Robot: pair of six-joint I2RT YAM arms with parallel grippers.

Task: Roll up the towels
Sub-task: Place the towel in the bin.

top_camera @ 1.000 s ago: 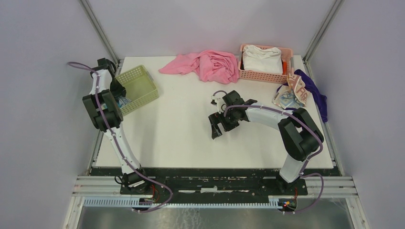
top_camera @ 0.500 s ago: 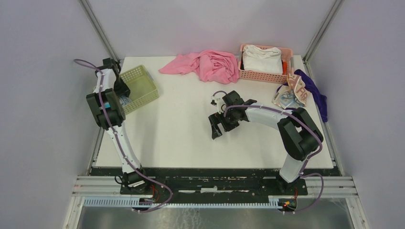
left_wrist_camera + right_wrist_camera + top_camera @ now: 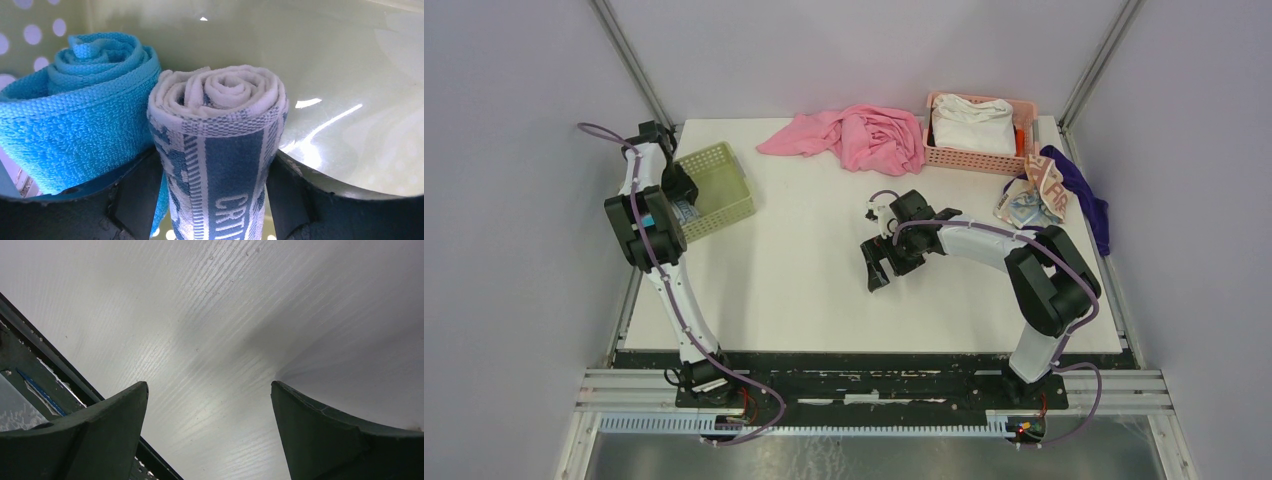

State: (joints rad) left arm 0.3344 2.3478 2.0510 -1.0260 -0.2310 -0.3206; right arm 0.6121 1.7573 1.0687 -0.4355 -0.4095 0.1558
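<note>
My left gripper (image 3: 214,167) is opening around a rolled white towel with dark blue print (image 3: 220,130) inside the green basket (image 3: 350,60). A rolled bright blue towel (image 3: 75,105) lies against it on the left. In the top view the left gripper (image 3: 678,192) reaches into the green basket (image 3: 724,170) at the table's left edge. The cream towel with blue and orange lettering (image 3: 1036,195) lies crumpled at the right edge. My right gripper (image 3: 876,268) is open and empty over the table's middle, and its wrist view (image 3: 210,390) shows only bare table between its fingers.
A large pink cloth (image 3: 864,135) lies at the back centre. A pink basket (image 3: 944,157) with a plain white cloth (image 3: 972,120) stands at the back right. A purple cloth (image 3: 1084,195) hangs at the right edge beside the cream towel.
My left arm has stayed almost still at the white printed towel, and the green basket shifted slightly. The right arm has not moved.
</note>
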